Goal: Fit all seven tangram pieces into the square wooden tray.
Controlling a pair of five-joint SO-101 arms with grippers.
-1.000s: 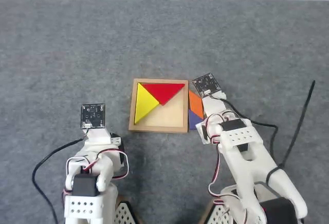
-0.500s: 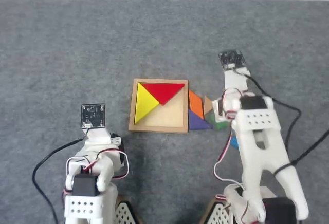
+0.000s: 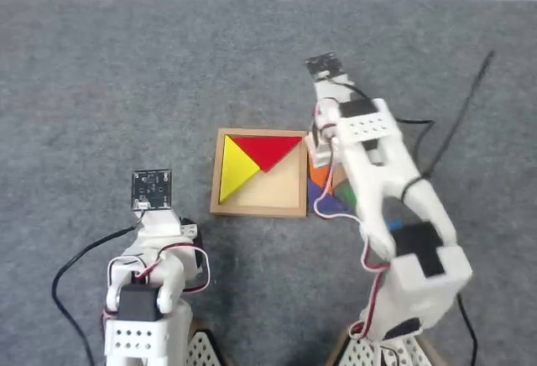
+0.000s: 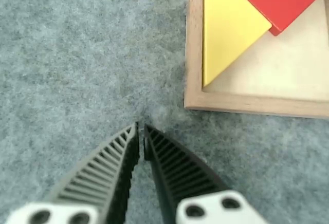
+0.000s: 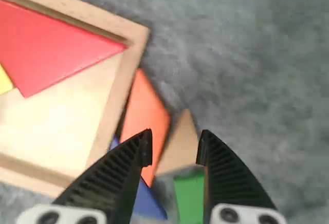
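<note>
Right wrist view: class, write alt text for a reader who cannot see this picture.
The right gripper, open, hangs over an orange piece, tan piece, green piece and blue piece lying on a grey mat beside the wooden tray. A red triangle sits inside the tray.

A grey felt-covered table [image 3: 126, 64] carries the square wooden tray [image 3: 260, 209] near its middle, and on the tray's side toward the table's right edge lie an orange piece [image 5: 146, 116] against the rim, a tan piece [image 5: 180, 147], a green piece [image 5: 189, 196] and a blue piece [image 5: 146, 203], close together.
</note>
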